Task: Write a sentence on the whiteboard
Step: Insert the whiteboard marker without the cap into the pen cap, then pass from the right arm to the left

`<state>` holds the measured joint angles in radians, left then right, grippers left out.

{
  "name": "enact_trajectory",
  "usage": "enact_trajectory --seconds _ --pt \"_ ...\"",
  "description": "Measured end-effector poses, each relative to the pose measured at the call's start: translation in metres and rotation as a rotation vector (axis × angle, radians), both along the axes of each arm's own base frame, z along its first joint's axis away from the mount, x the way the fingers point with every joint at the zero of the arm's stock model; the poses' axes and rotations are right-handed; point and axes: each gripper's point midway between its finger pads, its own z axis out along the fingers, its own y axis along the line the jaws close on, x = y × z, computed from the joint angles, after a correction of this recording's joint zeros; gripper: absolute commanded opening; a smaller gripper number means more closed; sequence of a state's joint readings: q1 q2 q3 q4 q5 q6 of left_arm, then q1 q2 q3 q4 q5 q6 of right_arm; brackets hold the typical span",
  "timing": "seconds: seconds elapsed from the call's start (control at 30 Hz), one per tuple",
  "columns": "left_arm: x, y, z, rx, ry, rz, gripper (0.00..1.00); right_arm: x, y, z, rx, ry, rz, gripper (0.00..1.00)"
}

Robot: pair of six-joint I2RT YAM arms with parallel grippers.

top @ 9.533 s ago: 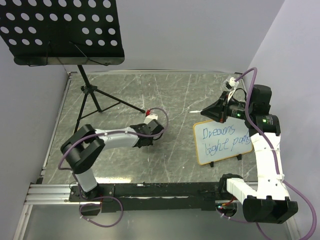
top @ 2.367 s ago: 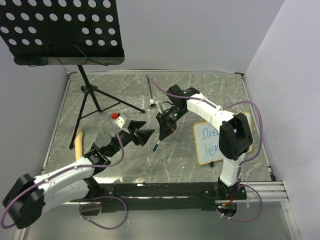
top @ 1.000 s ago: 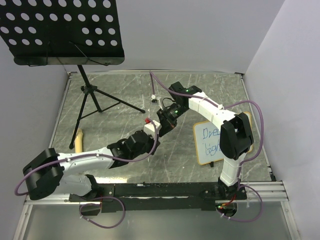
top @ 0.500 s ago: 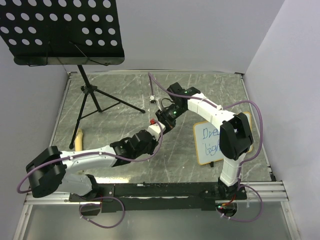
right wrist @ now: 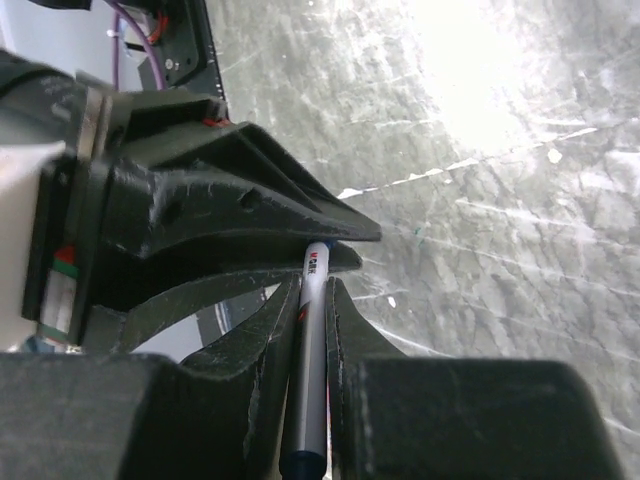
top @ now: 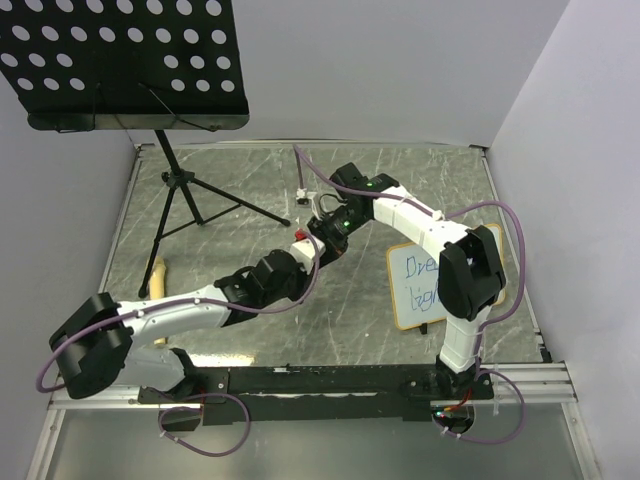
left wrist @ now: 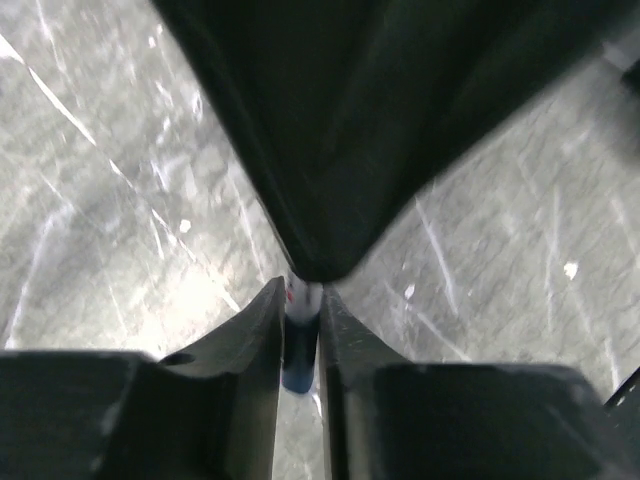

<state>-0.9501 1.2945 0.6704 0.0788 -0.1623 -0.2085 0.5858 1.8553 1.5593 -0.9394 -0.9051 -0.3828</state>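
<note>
Near the middle of the grey marbled table (top: 420, 185), the right gripper (right wrist: 312, 292) is pinching a slim white-and-blue marker pen (right wrist: 309, 350) by its barrel, while the left gripper (left wrist: 300, 300) is opening its fingers around the same pen's far end. Toward the table's right edge, the small wooden-framed whiteboard (top: 398, 305) is sitting, its blue handwritten sentence (top: 408, 268) partly covered by the right arm (top: 470, 270).

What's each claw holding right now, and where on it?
Only one grips the marker: the right claw clamps its barrel, and the left claw is opening around its blue end.
</note>
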Motion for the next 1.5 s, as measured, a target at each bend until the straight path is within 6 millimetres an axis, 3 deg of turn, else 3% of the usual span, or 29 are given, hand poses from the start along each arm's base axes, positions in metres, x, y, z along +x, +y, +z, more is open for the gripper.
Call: enact_trajectory --seconds 0.03,0.3,0.47,0.6,0.9,1.0,1.03,1.2,1.3,1.33,1.43,1.5 --pt "0.002 -0.001 0.004 -0.023 -0.009 0.004 0.52 -0.002 0.000 0.000 -0.001 0.005 0.003 0.00" --pt "0.000 0.012 0.045 -0.237 -0.081 0.062 0.94 -0.014 -0.001 -0.005 -0.020 0.078 0.024 0.00" --pt "-0.003 0.033 0.064 -0.345 -0.097 0.108 0.96 -0.017 -0.003 -0.013 -0.049 0.121 0.029 0.00" --pt "-0.005 0.045 0.059 -0.374 -0.073 0.099 0.94 -0.016 -0.003 -0.016 -0.053 0.128 0.030 0.00" --pt "-0.023 0.019 0.009 -0.286 0.103 -0.044 0.83 -0.017 -0.002 -0.012 -0.046 0.136 0.033 0.00" --pt "-0.027 0.013 -0.003 -0.267 0.146 -0.080 0.67 -0.017 -0.002 -0.012 -0.045 0.137 0.033 0.00" --pt "-0.028 0.009 -0.004 -0.265 0.153 -0.094 0.50 -0.016 -0.003 -0.012 -0.044 0.137 0.030 0.00" --pt "-0.023 -0.008 -0.001 -0.276 0.182 -0.130 0.05 -0.015 -0.003 -0.013 -0.043 0.132 0.028 0.05" --pt "-0.023 -0.016 0.000 -0.276 0.187 -0.168 0.01 -0.013 -0.006 -0.013 -0.048 0.134 0.019 0.29" --pt "-0.023 -0.017 0.001 -0.277 0.188 -0.172 0.01 -0.012 -0.007 -0.013 -0.050 0.136 0.015 0.47" --pt "-0.023 -0.019 0.001 -0.284 0.194 -0.172 0.01 -0.010 -0.008 -0.011 -0.046 0.137 0.010 0.77" --pt "-0.022 -0.018 0.001 -0.287 0.198 -0.166 0.01 -0.007 -0.009 -0.008 -0.045 0.133 0.002 0.85"
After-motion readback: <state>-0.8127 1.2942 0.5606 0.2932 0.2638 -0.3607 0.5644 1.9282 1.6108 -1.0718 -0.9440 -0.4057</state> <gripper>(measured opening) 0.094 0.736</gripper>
